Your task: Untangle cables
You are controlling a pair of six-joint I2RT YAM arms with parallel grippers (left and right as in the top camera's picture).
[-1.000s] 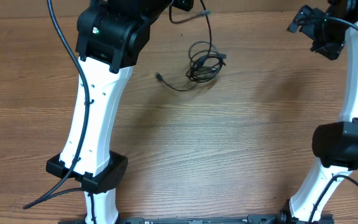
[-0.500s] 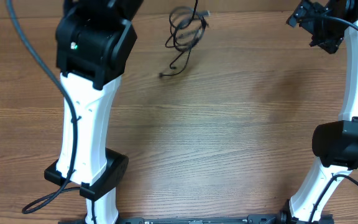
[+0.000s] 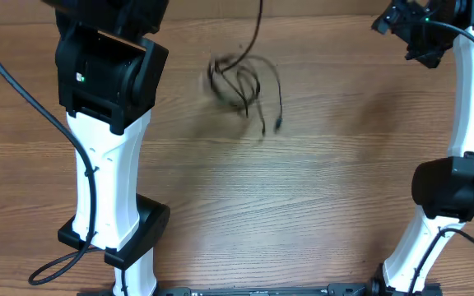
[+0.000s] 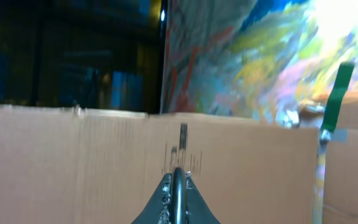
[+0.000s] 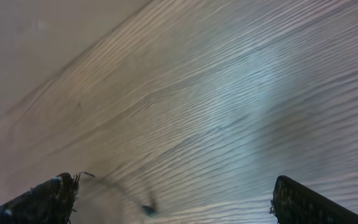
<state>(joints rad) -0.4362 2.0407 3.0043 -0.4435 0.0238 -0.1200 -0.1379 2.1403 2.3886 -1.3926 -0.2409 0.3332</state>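
Dangling blurred over the tabletop (image 3: 319,205), the cables (image 3: 241,82) hang as one knotted bunch from a strand pinched in the left hand (image 4: 178,183); a swing could tighten the knot or slip the pinch. Farther off, the right hand (image 5: 173,198) stands spread, empty, well apart.

Soft, even light falls from above on the worktop (image 3: 303,205), leaving only faint shadows. The cables (image 3: 245,85) are smeared by motion blur. The left wrist view is dim at upper left and blown out at upper right. The right wrist view is blurred, with pale sheen on the wood.
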